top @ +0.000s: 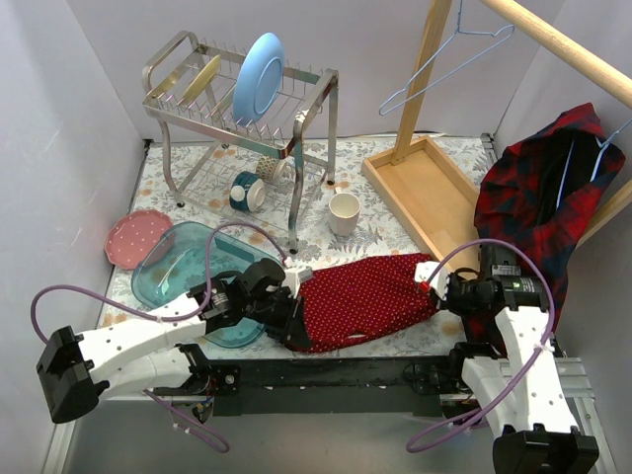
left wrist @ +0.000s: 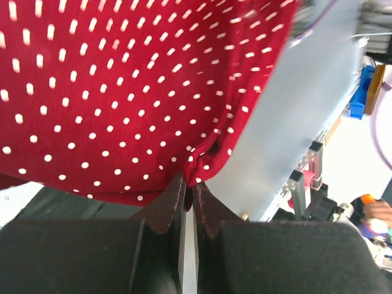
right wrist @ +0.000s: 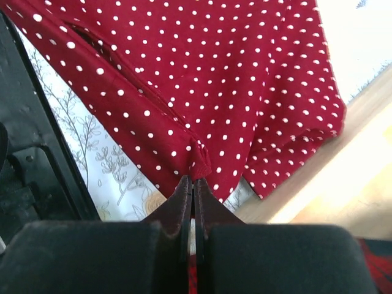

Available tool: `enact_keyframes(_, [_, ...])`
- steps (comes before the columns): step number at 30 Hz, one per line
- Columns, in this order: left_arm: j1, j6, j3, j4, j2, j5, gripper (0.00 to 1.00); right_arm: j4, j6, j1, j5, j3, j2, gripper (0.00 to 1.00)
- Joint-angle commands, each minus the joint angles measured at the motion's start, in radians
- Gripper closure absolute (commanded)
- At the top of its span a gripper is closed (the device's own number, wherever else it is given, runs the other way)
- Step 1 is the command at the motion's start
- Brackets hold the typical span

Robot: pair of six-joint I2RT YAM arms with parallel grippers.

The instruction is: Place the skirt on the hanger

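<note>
- Skirt point(top: 365, 296), red with white dots, spans the near part of the table point(top: 385, 232), drawn out sideways between the two grippers.
- Left gripper point(left wrist: 188, 187) is clamped on the skirt's left end. Its jaws are together on a small fold of cloth at the edge.
- Right gripper point(right wrist: 193, 184) is likewise pinched on the skirt's right end, gripping a little pucker of the hem.
- The right wrist view shows the cloth fanning away from the jaws over the floral mat point(right wrist: 116, 171). Whether it rests on the mat or hangs just above cannot be told.
- Hanger point(top: 449, 59), bare pale wire, hangs from the wooden rail point(top: 563, 44) at the back right, well apart from the skirt.
- The post point(top: 420, 84) stands in a wooden tray point(top: 434, 197) just behind the skirt's right end.
- Plaid shirt point(top: 533, 197) hangs at the far right on a blue hanger point(top: 602, 153), beside the right arm.
- Dish rack point(top: 316, 109) stands at the back left with a blue plate point(top: 259, 77) upright in it and a mug point(top: 247, 191) lying beneath.
- White cup point(top: 344, 212) stands upright between the rack and the tray.
- Teal tub point(top: 188, 267) sits on the left, just behind the left arm, with a pink plate point(top: 136, 237) beside it.
</note>
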Motion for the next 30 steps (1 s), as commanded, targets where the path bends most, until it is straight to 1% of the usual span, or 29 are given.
enact_keyframes(1, [-0.016, 0.091, 0.168, -0.059, -0.088, -0.025, 1.00, -0.001, 0.020, -0.003, 0.003, 0.147, -0.053, 0.99])
enact_keyframes(2, [-0.016, 0.109, 0.240, -0.098, -0.102, -0.054, 1.00, 0.012, 0.046, -0.005, -0.005, 0.176, -0.065, 0.99])
enact_keyframes(3, [-0.016, 0.125, 0.274, -0.117, -0.114, -0.081, 1.00, 0.027, 0.067, -0.005, -0.017, 0.248, -0.081, 0.99])
enact_keyframes(4, [-0.016, 0.139, 0.315, -0.132, -0.126, -0.112, 1.00, 0.076, 0.139, -0.005, -0.023, 0.280, -0.079, 0.99])
enact_keyframes(5, [-0.016, 0.171, 0.382, -0.157, -0.128, -0.191, 1.00, 0.098, 0.173, -0.003, -0.029, 0.323, -0.078, 0.99])
enact_keyframes(8, [-0.016, 0.220, 0.481, -0.183, -0.094, -0.348, 1.00, 0.211, 0.316, -0.005, -0.063, 0.437, -0.032, 0.99])
enact_keyframes(9, [-0.016, 0.234, 0.527, -0.185, -0.061, -0.453, 1.00, 0.236, 0.345, -0.003, -0.083, 0.452, 0.008, 0.99])
enact_keyframes(10, [-0.016, 0.251, 0.541, -0.177, -0.044, -0.512, 1.00, 0.262, 0.373, -0.005, -0.094, 0.471, 0.031, 0.99])
enact_keyframes(11, [-0.014, 0.270, 0.550, -0.151, -0.027, -0.552, 1.00, 0.327, 0.431, -0.005, -0.101, 0.471, 0.054, 0.99])
enact_keyframes(12, [-0.014, 0.299, 0.553, -0.133, -0.009, -0.647, 1.00, 0.363, 0.455, -0.003, -0.109, 0.465, 0.103, 0.99])
enact_keyframes(14, [-0.005, 0.326, 0.540, -0.049, 0.037, -0.712, 1.00, 0.441, 0.517, -0.003, -0.112, 0.433, 0.152, 0.99])
enact_keyframes(15, [0.007, 0.340, 0.531, -0.016, 0.066, -0.738, 1.00, 0.514, 0.537, -0.003, -0.117, 0.425, 0.201, 0.99])
enact_keyframes(17, [0.078, 0.346, 0.498, 0.075, 0.096, -0.734, 1.00, 0.604, 0.594, -0.003, -0.101, 0.390, 0.243, 0.99])
enact_keyframes(19, [0.151, 0.360, 0.436, 0.149, 0.119, -0.737, 1.00, 0.746, 0.656, -0.003, -0.097, 0.353, 0.275, 0.99])
enact_keyframes(20, [0.170, 0.368, 0.405, 0.227, 0.124, -0.732, 1.00, 0.801, 0.681, -0.003, -0.094, 0.307, 0.275, 0.99])
enact_keyframes(21, [0.185, 0.382, 0.377, 0.270, 0.125, -0.728, 1.00, 0.835, 0.715, -0.003, -0.107, 0.283, 0.272, 0.99])
enact_keyframes(22, [0.193, 0.397, 0.333, 0.303, 0.128, -0.731, 1.00, 0.909, 0.732, -0.003, -0.115, 0.258, 0.269, 0.99])
enact_keyframes(23, [0.193, 0.409, 0.317, 0.349, 0.134, -0.732, 1.00, 0.943, 0.744, -0.003, -0.126, 0.233, 0.266, 0.99])
enact_keyframes(24, [0.193, 0.415, 0.307, 0.363, 0.146, -0.744, 1.00, 0.969, 0.753, -0.001, -0.146, 0.185, 0.266, 0.99])
enact_keyframes(25, [0.193, 0.432, 0.294, 0.376, 0.153, -0.766, 1.00, 1.030, 0.773, -0.001, -0.152, 0.163, 0.272, 0.99])
enact_keyframes(27, [0.193, 0.446, 0.250, 0.426, 0.166, -0.865, 1.00, 1.092, 0.784, 0.002, -0.153, 0.111, 0.301, 0.99])
enact_keyframes(28, [0.193, 0.461, 0.238, 0.462, 0.168, -0.890, 1.00, 1.142, 0.802, 0.003, -0.144, 0.103, 0.318, 0.99])
enact_keyframes(29, [0.193, 0.486, 0.210, 0.484, 0.168, -0.937, 1.00, 1.165, 0.812, 0.005, -0.128, 0.098, 0.356, 0.99])
enact_keyframes(30, [0.193, 0.491, 0.201, 0.501, 0.165, -0.950, 1.00, 1.181, 0.821, 0.006, -0.121, 0.100, 0.376, 0.99])
